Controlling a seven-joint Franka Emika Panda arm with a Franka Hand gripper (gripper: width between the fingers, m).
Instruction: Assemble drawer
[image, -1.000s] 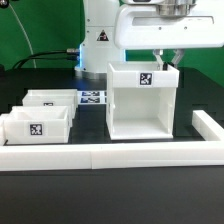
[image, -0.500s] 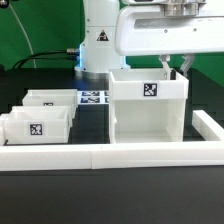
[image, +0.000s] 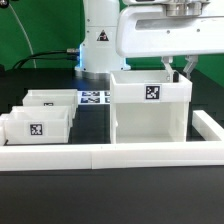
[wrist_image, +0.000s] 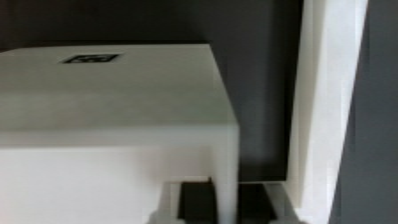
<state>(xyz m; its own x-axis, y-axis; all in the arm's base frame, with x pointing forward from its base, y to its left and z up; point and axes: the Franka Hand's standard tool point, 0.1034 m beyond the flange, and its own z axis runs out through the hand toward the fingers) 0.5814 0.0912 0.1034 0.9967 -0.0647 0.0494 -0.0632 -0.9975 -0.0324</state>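
The gripper (image: 176, 68) is closed down onto the drawer casing (image: 148, 115). Its fingers (wrist_image: 267, 200) pinch one thin side wall at the top edge, and the rest of the box spreads below and to one side of them. The front tray (image: 38, 126) and rear tray (image: 50, 99) stand well away from the fingers, beyond the casing's opposite wall.

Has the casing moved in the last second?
Yes. The casing has shifted toward the exterior view's right, narrowing the gap to the rail on that side, and slightly toward the camera. The pincer grips its wall.

Downward-pointing gripper (image: 175, 68), fingers (wrist_image: 263, 200) pinching casing (image: 148, 112) wall
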